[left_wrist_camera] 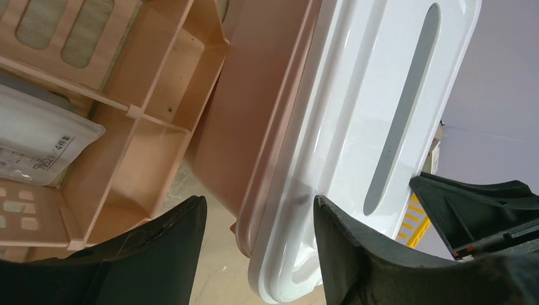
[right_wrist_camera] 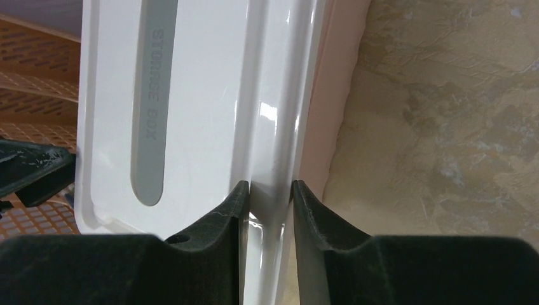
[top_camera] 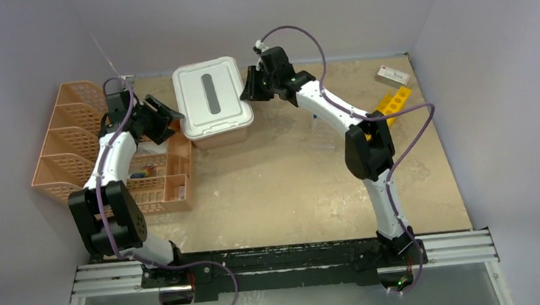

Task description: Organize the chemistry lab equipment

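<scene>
The pink bin with a white lid (top_camera: 212,98) stands at the back middle. My right gripper (top_camera: 250,86) is shut on the lid's right rim (right_wrist_camera: 273,127), one finger on each side of it. My left gripper (top_camera: 168,121) is open and straddles the bin's left corner (left_wrist_camera: 279,241); its right finger (left_wrist_camera: 356,254) rests on the lid top, its left finger (left_wrist_camera: 159,254) is beside the pink wall. The yellow holed rack (top_camera: 393,103) lies at the right; a clear rack (top_camera: 321,137) stands by the right arm. Tongs, beaker and dropper do not show.
Orange mesh file trays (top_camera: 67,141) stand at the far left. A pink divided tray (top_camera: 172,168) beside them holds small items and a white packet (left_wrist_camera: 38,136). A white box (top_camera: 391,75) lies at the back right. A thin wire (top_camera: 105,58) sticks up behind the trays.
</scene>
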`<state>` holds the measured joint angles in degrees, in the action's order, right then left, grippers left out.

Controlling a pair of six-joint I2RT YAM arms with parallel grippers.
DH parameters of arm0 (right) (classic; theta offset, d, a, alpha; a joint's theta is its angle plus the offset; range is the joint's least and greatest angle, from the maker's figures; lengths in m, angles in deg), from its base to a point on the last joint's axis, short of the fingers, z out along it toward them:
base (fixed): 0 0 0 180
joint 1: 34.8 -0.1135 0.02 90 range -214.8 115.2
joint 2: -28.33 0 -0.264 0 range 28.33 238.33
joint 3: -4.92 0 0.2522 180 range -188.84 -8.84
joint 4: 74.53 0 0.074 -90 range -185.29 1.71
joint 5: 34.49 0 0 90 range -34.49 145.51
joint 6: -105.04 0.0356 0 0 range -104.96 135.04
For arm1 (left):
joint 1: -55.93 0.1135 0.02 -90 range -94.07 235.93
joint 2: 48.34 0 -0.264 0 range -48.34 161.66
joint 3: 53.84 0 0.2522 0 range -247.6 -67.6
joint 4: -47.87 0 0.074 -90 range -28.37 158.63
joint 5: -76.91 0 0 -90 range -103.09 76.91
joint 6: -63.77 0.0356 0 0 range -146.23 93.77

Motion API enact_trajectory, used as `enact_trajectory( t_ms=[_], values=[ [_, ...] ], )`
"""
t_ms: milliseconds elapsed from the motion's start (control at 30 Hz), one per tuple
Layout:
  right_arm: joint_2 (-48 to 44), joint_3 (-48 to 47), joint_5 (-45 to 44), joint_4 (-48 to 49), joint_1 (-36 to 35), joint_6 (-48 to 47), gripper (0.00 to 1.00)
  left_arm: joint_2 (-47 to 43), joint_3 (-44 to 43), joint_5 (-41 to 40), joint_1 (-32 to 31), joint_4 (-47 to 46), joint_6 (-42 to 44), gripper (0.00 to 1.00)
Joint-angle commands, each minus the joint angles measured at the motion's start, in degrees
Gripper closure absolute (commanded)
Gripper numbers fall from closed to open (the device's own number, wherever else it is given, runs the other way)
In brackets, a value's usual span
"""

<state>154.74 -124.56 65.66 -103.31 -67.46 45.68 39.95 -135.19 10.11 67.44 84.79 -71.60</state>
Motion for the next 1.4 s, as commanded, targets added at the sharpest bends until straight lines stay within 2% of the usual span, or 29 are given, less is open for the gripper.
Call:
enact_trajectory(
  t_ms=[0,300,900,1033,1267,1367],
  values=[
    [0.2,-5.2,-0.1,-2.4,-0.1,4.3,0.82,0.7,-0.2,1.5,0.2,-3.2,1.1,0.38],
    [1.0,-8.9,-3.8,-6.7,-0.1,12.2,0.90,2.0,-1.4,1.6,0.2,-3.3,0.6,0.38],
    [3.2,-10.5,-5.8,-6.6,-0.1,18.0,0.87,0.6,-1.5,0.1,0.2,-3.9,0.1,0.36],
    [2.5,-9.5,-8.3,-4.7,-0.2,14.0,0.77,1.4,-2.2,-0.2,0.2,-4.0,0.2,0.38],
    [0.8,-5.2,-7.0,-3.1,-0.2,7.0,0.58,3.3,-5.0,-1.0,0.2,-3.7,0.6,0.53],
    [1.6,-5.3,-4.7,-4.0,-0.2,5.5,0.55,4.6,-6.8,-0.1,0.2,-3.6,0.5,0.62]
  ],
)
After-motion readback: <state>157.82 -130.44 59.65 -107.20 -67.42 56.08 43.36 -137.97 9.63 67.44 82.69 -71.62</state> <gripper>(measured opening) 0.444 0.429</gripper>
